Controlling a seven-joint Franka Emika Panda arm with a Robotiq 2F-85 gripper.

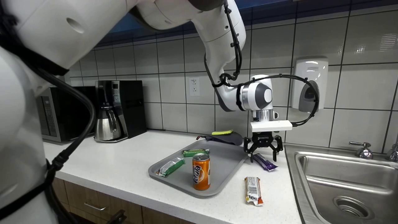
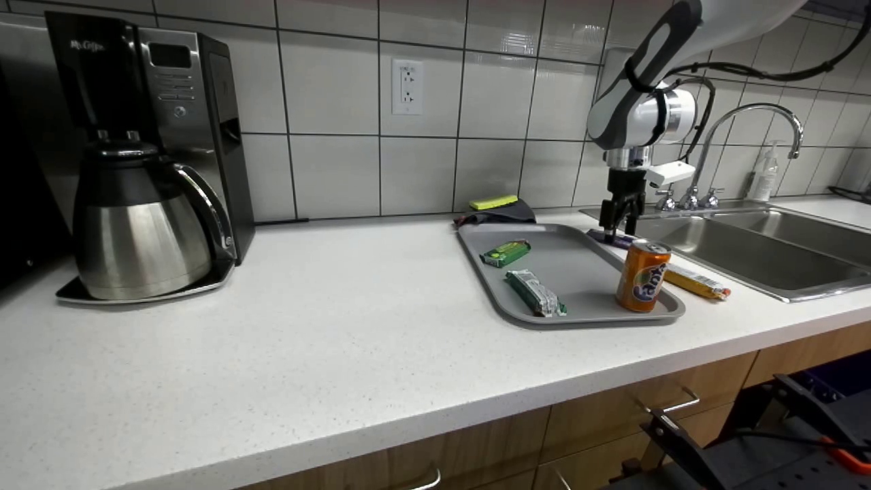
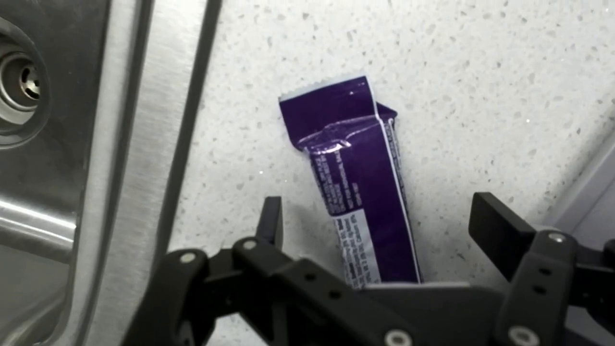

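- Wrist view: hand [image 3: 377,214] spread wide, one finger either side of purple-wrapped bar [image 3: 358,185] on tabletop [image 3: 480,96].
- Both exterior views: two green-wrapped bars [image 1: 171,167], Fanta can [image 1: 201,172] already on gray tray [image 1: 222,161].
- Purple-wrapped bar, yellow-wrapped bar [image 2: 695,281] off tray; grasp looks lined up, not yet made.

Countertop [image 2: 340,327]: white, finely speckled, with a steel sink [image 1: 328,188] set into it. Directly upon it: a grey tray [image 1: 224,161]; a purple wrapped bar [image 3: 372,187], lying between tray and sink; and an orange-and-white wrapped bar [image 1: 253,189], lying nearer the front edge. A dark fabric item [image 1: 232,139] lies just behind the tray. Well apart, away from the sink, stand a coffee maker [image 1: 132,107] and, beyond it, a microwave [image 1: 50,118].
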